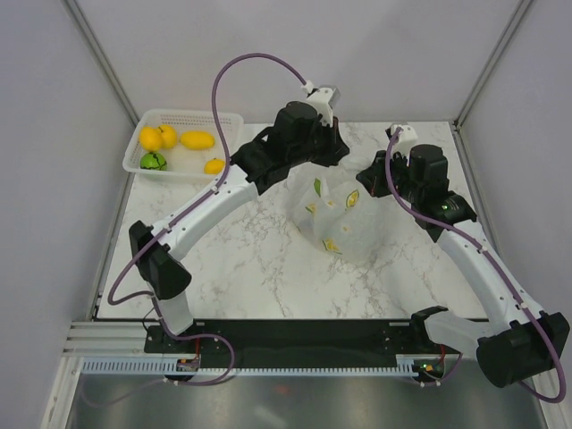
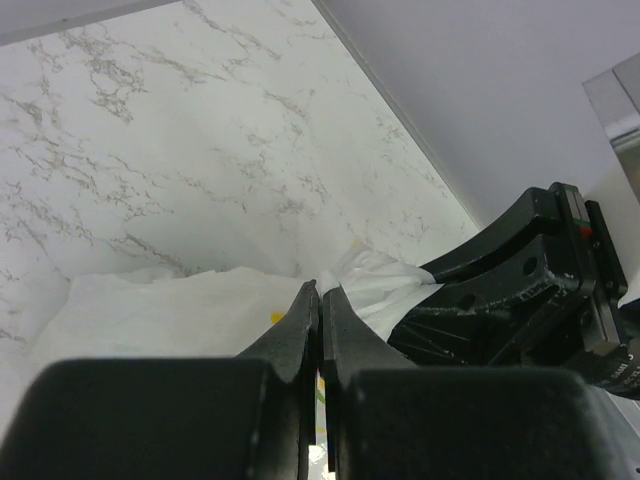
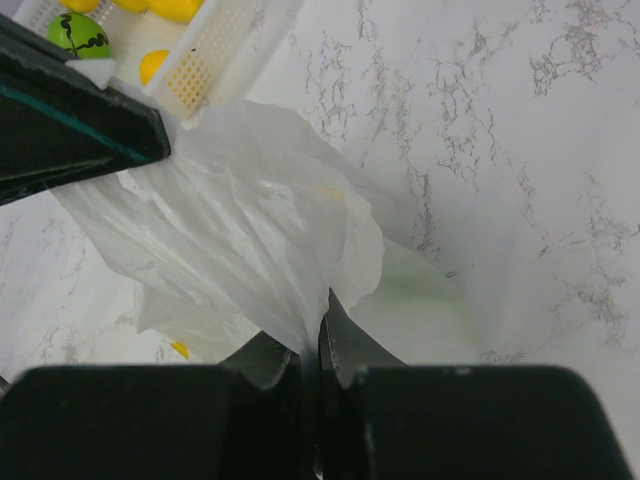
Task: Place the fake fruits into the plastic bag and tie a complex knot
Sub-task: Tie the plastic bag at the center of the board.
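My left arm [image 1: 214, 201] stretched long across the table [image 1: 250, 268] toward 1 o'clock, with the left gripper [image 2: 320, 290] pinched tight on a fold of the plastic bag [image 1: 344, 223]. My right arm [image 1: 474, 255] bent in from 3 o'clock, and the right gripper [image 3: 318, 322] was all but closed on the bag's film. The bag sat mid-table. The fake fruits [image 1: 179, 140] lay in the basket [image 1: 192, 114] at 10 o'clock.

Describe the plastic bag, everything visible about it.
The plastic bag is thin, crinkled, translucent white film printed with yellow lemons and green leaves. It sits as a soft mound on the marble table, right of centre. The left gripper and the right gripper each pinch its film from opposite sides, jaws closed. Its contents cannot be made out.
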{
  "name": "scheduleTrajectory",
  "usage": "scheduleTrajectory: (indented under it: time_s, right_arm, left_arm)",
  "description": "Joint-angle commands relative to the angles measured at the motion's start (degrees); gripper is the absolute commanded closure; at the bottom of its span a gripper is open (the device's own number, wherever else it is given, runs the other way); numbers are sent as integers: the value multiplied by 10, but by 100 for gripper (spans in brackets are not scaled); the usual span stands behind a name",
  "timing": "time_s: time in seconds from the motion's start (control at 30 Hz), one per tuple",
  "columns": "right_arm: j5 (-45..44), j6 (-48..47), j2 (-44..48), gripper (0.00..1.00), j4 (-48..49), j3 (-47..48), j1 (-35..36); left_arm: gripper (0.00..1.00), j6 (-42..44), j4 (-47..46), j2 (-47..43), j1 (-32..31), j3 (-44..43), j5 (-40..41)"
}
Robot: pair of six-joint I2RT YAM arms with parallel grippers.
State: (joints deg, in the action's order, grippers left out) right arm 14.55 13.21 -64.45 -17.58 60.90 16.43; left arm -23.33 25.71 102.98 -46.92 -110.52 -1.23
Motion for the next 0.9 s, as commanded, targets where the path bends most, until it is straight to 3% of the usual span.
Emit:
scheduleTrajectory:
  time_s: [0.0,0.3,0.4,0.7,0.87]
  right_arm:
    - [-36,-7,4,88,-21,17,-7]
    - [-49,-5,5,90,-27,19,-8]
    - [-62,2,0,100,-32,23,-9]
    - [-119,17,-9,100,-45,51,-9]
    - [-123,5,-5,100,-45,59,-7]
  left_arm:
    - [98,-6,3,-59,8,35,43]
    - [98,-36,57,-107,8,89,63]
    - [98,-61,58,-121,7,120,45]
    - [98,-152,57,-135,2,203,-10]
    - [98,-191,56,-100,3,196,-41]
